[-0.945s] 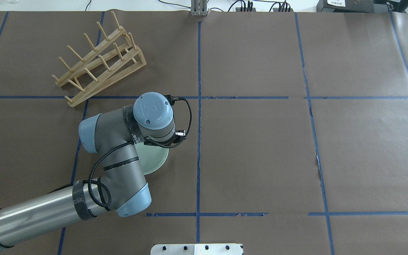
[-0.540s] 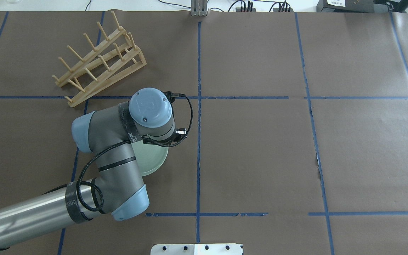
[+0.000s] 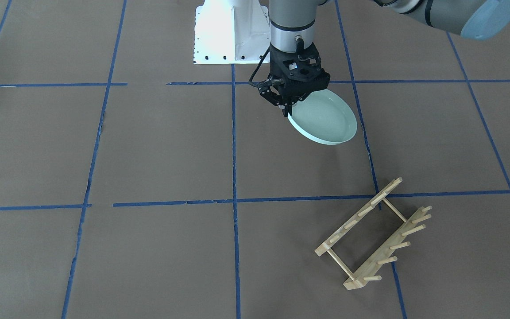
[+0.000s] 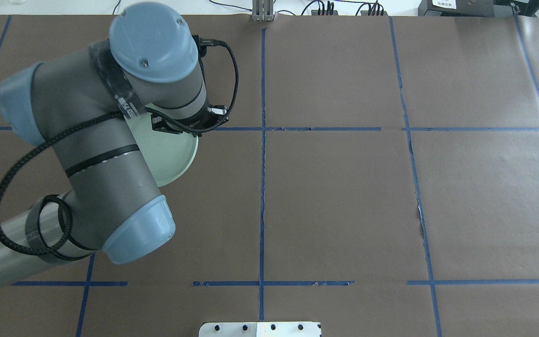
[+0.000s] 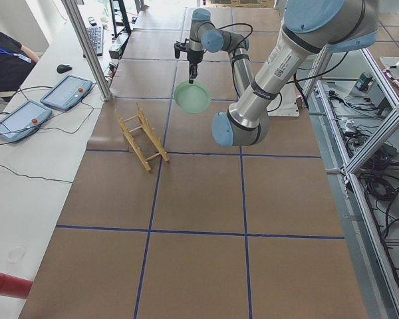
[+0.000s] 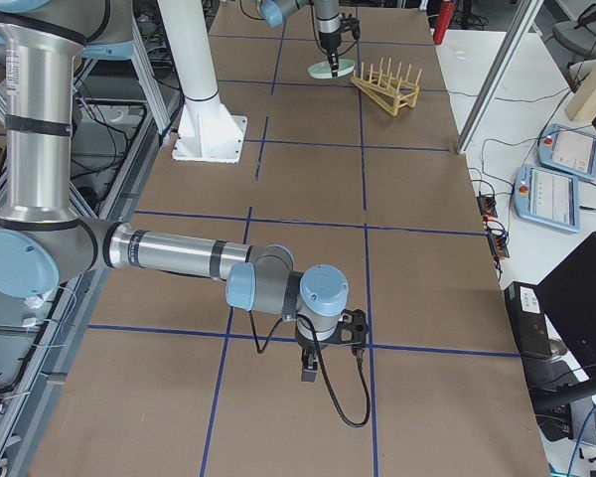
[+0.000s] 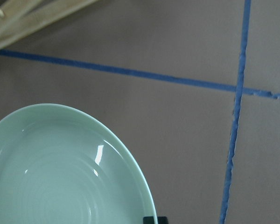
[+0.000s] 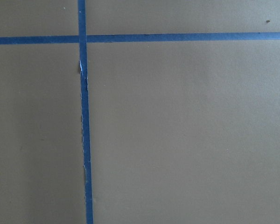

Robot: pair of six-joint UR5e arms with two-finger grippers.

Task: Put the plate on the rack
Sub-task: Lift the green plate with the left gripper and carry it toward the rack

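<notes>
My left gripper (image 3: 288, 110) is shut on the near rim of the pale mint-green plate (image 3: 326, 117) and holds it tilted above the table. The plate also shows in the overhead view (image 4: 173, 157), partly under my left arm, and in the left wrist view (image 7: 60, 172). The light-wood rack (image 3: 372, 235) stands on the table beyond the plate, apart from it; its edge shows in the left wrist view (image 7: 32, 18). My left arm hides the rack in the overhead view. My right gripper (image 6: 311, 370) hangs low over bare table far from both; I cannot tell whether it is open.
The table is brown paper with blue tape lines. The white robot base (image 3: 230, 33) stands at the near middle edge. Two operator pendants (image 5: 66, 92) lie on the side bench beyond the rack.
My left arm has risen with the plate and carried it up and towards the rack. The arm now covers the rack in the overhead view.
</notes>
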